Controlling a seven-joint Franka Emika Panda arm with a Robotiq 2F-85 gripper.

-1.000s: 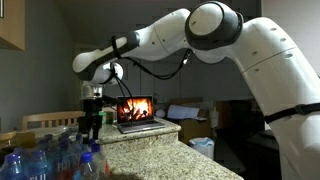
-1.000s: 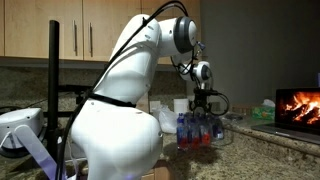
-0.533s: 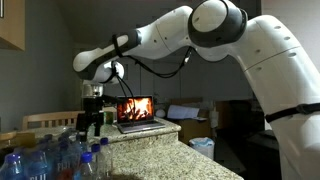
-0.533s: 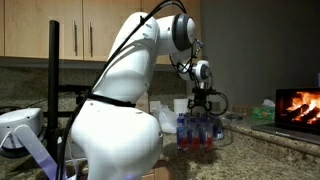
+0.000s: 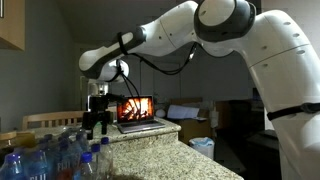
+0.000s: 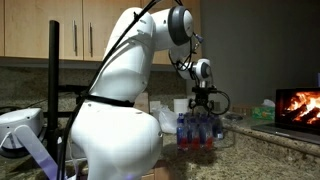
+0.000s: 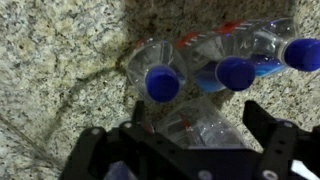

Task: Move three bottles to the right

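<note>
Kitchen-type room: wooden cabinets (image 6: 60, 35) on the wall, speckled granite countertop (image 5: 150, 150) as work surface, an open laptop (image 5: 135, 112) at its far end with a fire burning on the screen. The water bottles (image 6: 200, 132) stand packed together in a cluster on the countertop; in an exterior view their red label bands show, and from the opposite side I see the same clear bluish bottles with blue caps crowding the lower corner of the picture (image 5: 45, 160). The gripper (image 5: 96, 125) hangs vertically over the cluster's end nearest the laptop, pointing straight down, its fingers at about cap height. In the wrist view the gripper (image 7: 195, 125) is released: both dark fingers (image 7: 275, 135) are spread wide apart. A clear bottle body (image 7: 205, 120) lies in the gap between them, and I see no finger pressing on it. Just beyond the fingertips three blue caps (image 7: 235, 72) stand in a row, with clear gaps between them, bare granite beside them. Which bottles of the cluster are the three to move, I cannot tell.
</note>
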